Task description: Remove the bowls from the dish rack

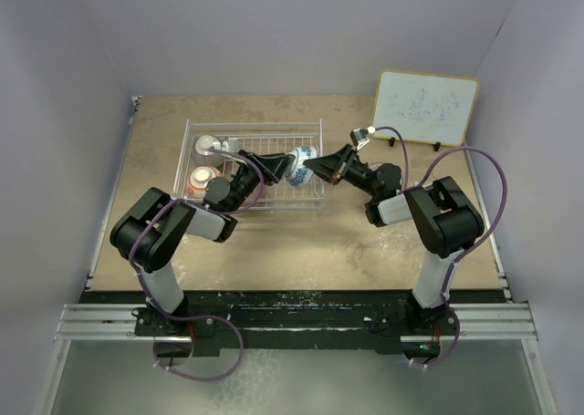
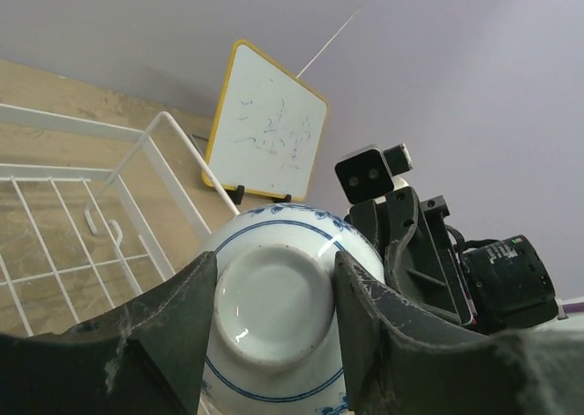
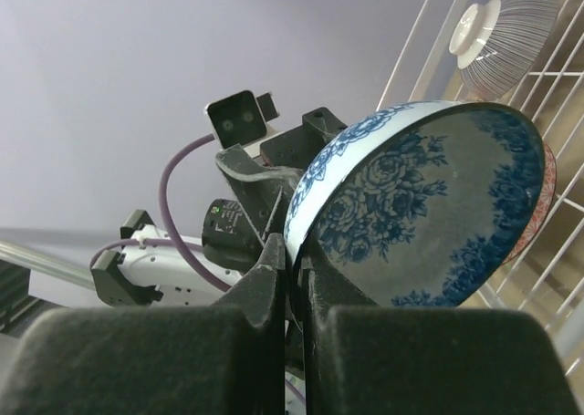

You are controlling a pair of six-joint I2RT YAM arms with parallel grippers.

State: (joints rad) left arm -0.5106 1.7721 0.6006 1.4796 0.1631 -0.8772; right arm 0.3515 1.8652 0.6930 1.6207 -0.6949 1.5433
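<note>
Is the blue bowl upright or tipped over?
Tipped on edge: the bowl shows its foot to the left wrist camera and its flowered inside to the right one.

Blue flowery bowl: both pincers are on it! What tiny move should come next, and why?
Probably the left pincer should open. The right pincer pinches the rim of the blue-and-white bowl, while the left one grips its foot, so it looks like a handover. The bowl hangs over the right end of the dish rack, on the right arm's side.
</note>
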